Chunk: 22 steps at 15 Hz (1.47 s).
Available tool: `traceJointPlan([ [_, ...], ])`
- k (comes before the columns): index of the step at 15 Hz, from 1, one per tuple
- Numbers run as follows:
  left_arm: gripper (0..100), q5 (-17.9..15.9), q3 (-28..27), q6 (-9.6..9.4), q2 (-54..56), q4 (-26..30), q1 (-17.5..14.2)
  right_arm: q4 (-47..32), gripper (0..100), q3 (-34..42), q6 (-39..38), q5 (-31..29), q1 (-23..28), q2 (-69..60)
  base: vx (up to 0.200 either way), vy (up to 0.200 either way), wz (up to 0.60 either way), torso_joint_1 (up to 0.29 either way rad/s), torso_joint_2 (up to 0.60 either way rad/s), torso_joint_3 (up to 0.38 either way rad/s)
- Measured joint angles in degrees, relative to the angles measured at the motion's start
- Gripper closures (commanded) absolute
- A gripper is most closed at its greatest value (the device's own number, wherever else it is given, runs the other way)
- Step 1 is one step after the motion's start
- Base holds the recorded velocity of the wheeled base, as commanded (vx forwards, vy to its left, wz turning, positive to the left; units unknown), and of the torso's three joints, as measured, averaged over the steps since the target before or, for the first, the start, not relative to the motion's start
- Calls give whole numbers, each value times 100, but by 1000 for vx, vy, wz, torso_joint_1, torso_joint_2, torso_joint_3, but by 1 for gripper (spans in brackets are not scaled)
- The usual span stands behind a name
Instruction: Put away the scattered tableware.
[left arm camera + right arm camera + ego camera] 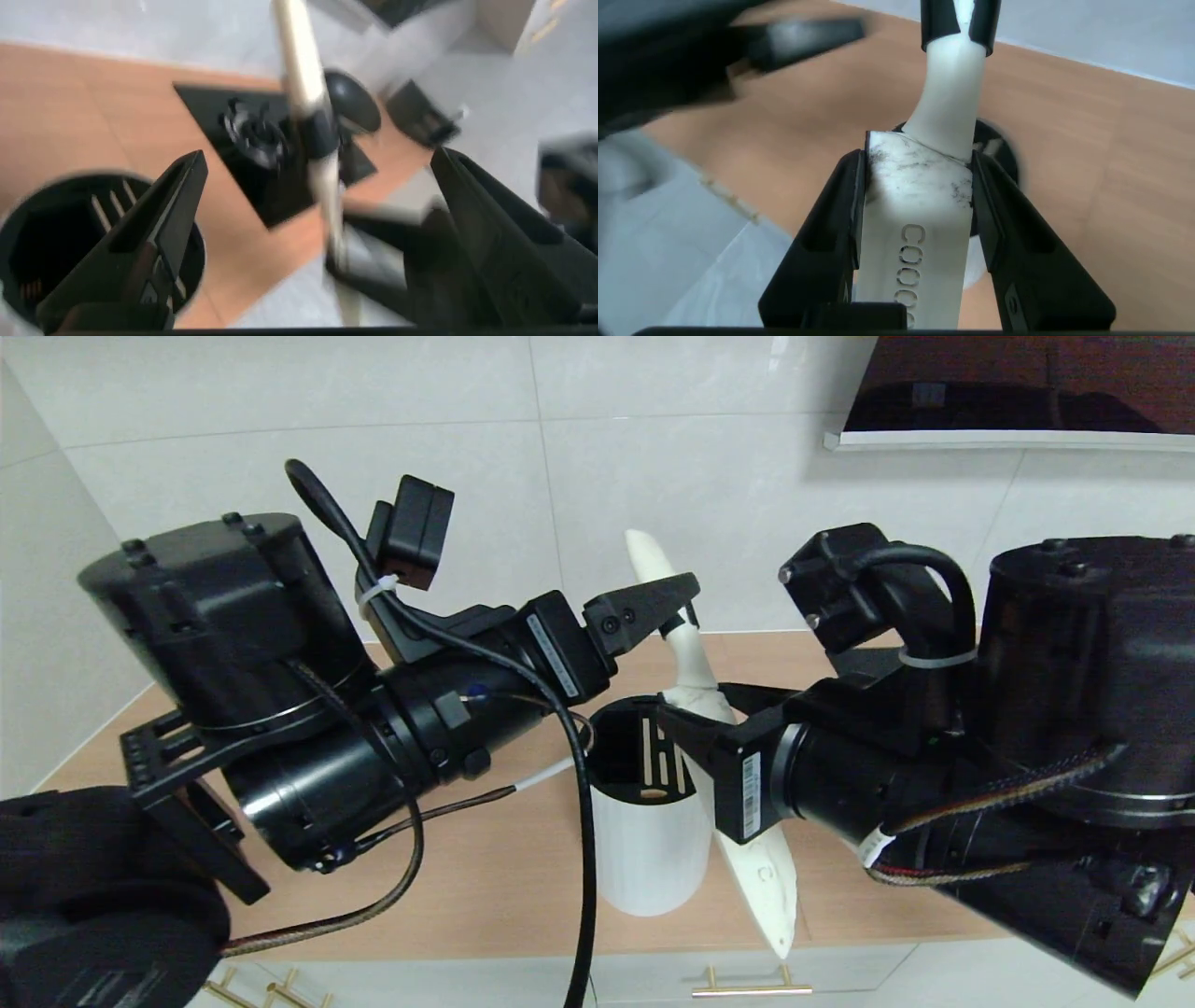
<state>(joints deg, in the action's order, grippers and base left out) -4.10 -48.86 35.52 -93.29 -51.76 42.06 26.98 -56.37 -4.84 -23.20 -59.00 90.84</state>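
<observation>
A long white spatula (767, 887) hangs tilted over a white utensil holder (649, 854) with a black slotted insert, which stands on the wooden counter. My right gripper (705, 709) is shut on the spatula's wide middle part (920, 233), above the holder (1001, 154). The spatula's thin handle (304, 65), with a black band on it, rises between the fingers of my left gripper (318, 163). That gripper (677, 607) is open wide and does not touch the handle. The holder's dark opening (56, 233) lies below its one finger.
The wooden counter (485, 887) runs to a white tiled wall (653, 457). A black cooktop with a burner (248, 131) is set into it. Drawers with brass handles (742, 980) sit under the counter's front edge. A dark hood (1018, 383) hangs at the upper right.
</observation>
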Motion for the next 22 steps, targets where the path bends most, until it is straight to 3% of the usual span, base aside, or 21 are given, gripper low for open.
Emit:
traceJointPlan([
  [13,0,24,-11,-2,-343,-51,5,6,100,89,-9,-9,-284,204,0,0,0,0,0,0],
  [14,100,22,-11,2,-345,-51,5,9,100,89,-9,-9,-284,204,0,0,0,0,0,0],
  [22,100,13,7,-5,-373,-46,2,1,100,91,-9,-9,-284,207,0,0,0,0,0,0],
])
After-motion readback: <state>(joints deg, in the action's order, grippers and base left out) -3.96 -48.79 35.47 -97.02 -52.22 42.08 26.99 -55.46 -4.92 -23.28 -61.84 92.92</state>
